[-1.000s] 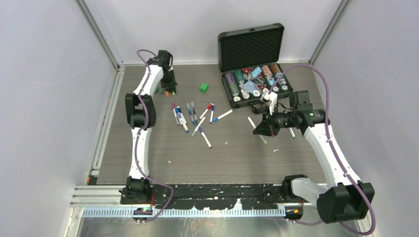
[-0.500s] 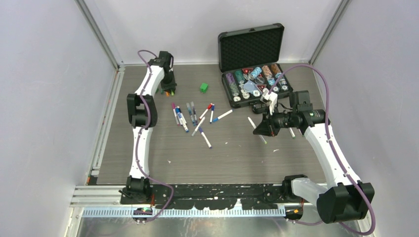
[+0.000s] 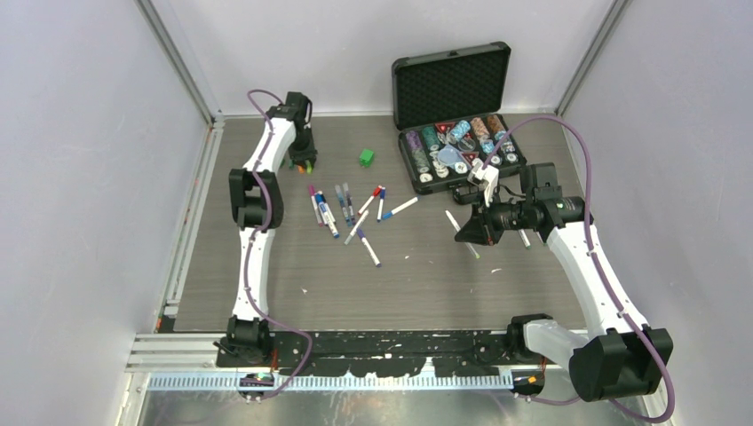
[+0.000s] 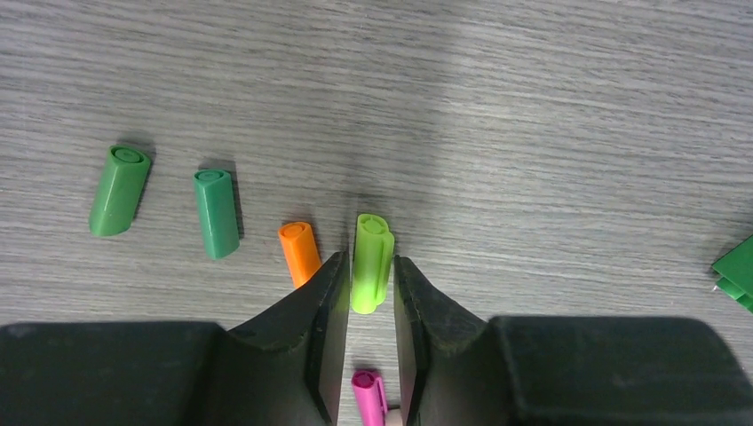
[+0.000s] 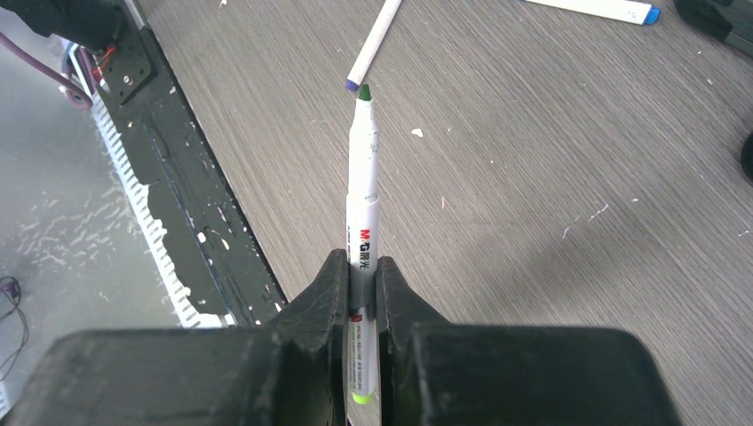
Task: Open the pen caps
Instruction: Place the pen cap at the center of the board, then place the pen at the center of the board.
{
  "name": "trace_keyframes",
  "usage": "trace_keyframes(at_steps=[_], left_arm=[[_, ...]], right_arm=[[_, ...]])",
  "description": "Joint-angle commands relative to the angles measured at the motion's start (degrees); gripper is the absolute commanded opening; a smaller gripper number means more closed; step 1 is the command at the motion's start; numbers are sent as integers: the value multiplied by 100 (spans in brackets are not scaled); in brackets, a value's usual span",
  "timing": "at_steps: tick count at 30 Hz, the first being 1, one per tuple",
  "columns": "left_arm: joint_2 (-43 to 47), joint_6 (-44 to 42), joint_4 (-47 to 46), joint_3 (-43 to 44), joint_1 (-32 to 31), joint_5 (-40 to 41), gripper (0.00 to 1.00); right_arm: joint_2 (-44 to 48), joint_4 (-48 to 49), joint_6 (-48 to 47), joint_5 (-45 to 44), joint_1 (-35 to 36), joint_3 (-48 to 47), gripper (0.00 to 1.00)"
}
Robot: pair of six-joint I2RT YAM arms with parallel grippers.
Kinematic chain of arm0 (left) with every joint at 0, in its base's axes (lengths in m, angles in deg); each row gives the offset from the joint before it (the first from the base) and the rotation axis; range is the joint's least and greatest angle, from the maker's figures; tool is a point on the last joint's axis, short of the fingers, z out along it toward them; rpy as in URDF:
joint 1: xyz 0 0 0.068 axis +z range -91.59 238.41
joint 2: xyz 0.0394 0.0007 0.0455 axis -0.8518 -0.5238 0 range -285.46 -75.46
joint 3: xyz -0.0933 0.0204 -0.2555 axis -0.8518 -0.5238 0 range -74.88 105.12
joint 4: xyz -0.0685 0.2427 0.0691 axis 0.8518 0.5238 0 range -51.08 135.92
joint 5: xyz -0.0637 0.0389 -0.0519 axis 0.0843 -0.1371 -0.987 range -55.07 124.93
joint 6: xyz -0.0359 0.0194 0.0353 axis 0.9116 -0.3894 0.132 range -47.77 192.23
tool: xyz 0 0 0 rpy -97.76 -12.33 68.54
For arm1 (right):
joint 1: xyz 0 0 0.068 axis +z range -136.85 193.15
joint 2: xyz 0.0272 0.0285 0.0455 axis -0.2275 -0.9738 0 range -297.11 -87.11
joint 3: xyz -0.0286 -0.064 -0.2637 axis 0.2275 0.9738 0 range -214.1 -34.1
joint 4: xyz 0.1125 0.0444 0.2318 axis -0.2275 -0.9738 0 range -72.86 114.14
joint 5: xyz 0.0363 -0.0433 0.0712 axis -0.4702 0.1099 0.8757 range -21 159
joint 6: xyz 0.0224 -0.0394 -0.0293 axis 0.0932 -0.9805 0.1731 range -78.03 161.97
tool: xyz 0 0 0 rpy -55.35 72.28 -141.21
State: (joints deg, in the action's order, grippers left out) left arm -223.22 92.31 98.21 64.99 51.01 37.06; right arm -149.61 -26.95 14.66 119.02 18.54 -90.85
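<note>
In the left wrist view my left gripper is low over the table, opening around a light-green pen cap that is between its tips. Loose caps lie around it: two dark green, one orange. The pink one between the fingers is on a pen. In the top view this gripper is left of centre. My right gripper is shut on an uncapped white pen with a green tip. Several pens lie mid-table.
An open black case of poker chips stands at the back right. A small green cube sits near the caps and shows at the edge of the left wrist view. Another pen lies beyond the held one.
Almost nothing. The left arm's elbow has shifted slightly to the right; both grippers stay where they were.
</note>
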Motion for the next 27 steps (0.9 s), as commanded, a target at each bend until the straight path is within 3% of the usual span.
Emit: trace_keyframes(at_steps=[1,6,11,19,27], left_arm=[[-65,-74,99,341,-20,80,27],[288,-23,8,379,-20,-320,27],[1247,28,-381,-91,-31,-823,31],[3970,30,-1933,-2989,-25,-1753,46],[6690,280,-3007,-5827,290,-2264,75]], right_arm=[[26,5,-101,96,-21,-187,0],[-3,7,-108,51,-56,-187,0],[-2,2,-106,-100,-339,-222,0],[25,25,-121,-1288,-1487,-501,0],[-1003,-619,-1668,-2692,-2791,-1205,0]])
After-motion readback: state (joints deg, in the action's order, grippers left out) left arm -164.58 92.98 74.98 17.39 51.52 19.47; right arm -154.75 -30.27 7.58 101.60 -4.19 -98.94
